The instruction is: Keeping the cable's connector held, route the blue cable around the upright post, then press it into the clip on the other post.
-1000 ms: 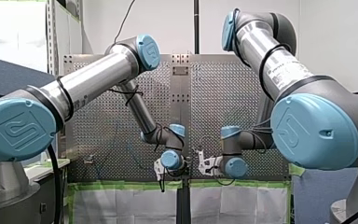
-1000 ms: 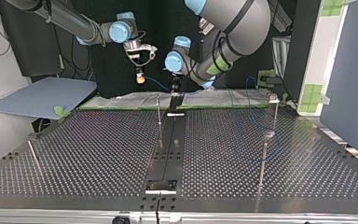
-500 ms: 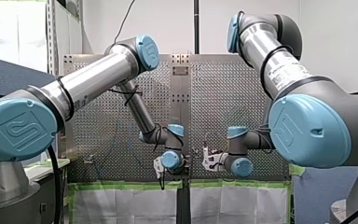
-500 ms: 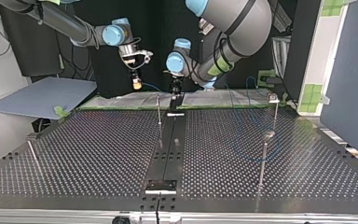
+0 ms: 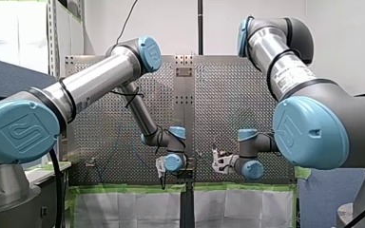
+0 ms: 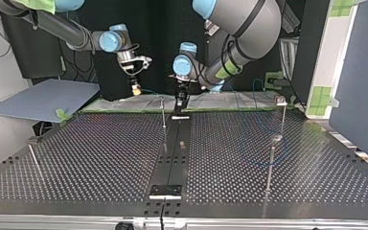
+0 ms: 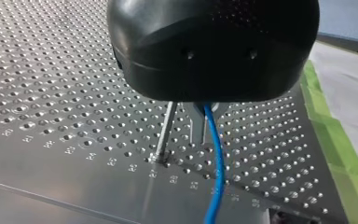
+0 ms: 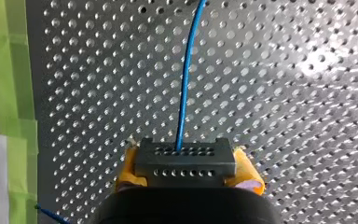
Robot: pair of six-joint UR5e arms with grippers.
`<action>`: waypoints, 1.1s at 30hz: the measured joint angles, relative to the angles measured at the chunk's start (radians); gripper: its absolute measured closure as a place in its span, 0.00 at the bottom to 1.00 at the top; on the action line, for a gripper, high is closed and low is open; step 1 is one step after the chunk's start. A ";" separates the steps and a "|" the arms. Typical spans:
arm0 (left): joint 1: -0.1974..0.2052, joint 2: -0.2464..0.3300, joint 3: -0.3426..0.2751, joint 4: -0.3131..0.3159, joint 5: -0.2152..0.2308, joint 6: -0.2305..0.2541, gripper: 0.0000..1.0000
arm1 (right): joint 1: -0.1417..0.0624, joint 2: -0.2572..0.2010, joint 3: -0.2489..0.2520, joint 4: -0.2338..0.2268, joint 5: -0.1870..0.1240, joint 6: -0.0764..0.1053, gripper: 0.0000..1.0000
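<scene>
My right gripper [image 8: 186, 164] has yellow pads shut on a dark grey connector [image 8: 185, 158]. The blue cable [image 8: 185, 88] runs straight out of the connector over the perforated plate. In the top view my right gripper [image 6: 135, 88] hangs above the table's far edge, left of a thin upright post [image 6: 163, 113]. My left gripper [image 7: 200, 133], black with metal fingers, is shut on the blue cable [image 7: 217, 163] right beside that post [image 7: 164, 136]. In the top view my left gripper [image 6: 179, 97] stands just right of the post. The cable [image 6: 247, 146] loops over the plate toward a post with a clip [image 6: 281, 101].
Another upright post [image 6: 270, 162] stands at the top view's right, nearer the camera, and a leaning one [image 6: 33, 159] at the left. A black rail [image 6: 172, 153] runs down the table's middle. Green tape [image 7: 328, 140] borders the plate. A grey board [image 6: 43, 99] lies beyond the far left corner.
My right gripper has carried the connector to the top view's left and a little lower, away from the post, drawing the cable out. My left gripper has barely shifted.
</scene>
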 joint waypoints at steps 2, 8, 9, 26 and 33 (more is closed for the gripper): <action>0.002 0.000 0.000 0.004 0.001 0.011 1.00 | -0.008 0.013 -0.010 0.006 -0.003 -0.007 1.00; 0.005 0.000 0.000 0.006 0.001 0.058 1.00 | -0.032 0.042 -0.043 0.028 -0.010 -0.026 1.00; 0.005 0.000 0.000 0.006 0.001 0.067 1.00 | -0.036 0.043 -0.050 0.031 -0.014 -0.025 1.00; -0.002 0.000 0.000 -0.047 0.069 0.117 1.00 | -0.080 0.045 -0.108 0.068 -0.091 -0.014 1.00; 0.000 -0.001 0.012 -0.078 0.091 0.118 1.00 | -0.090 0.045 -0.110 0.068 -0.091 -0.011 1.00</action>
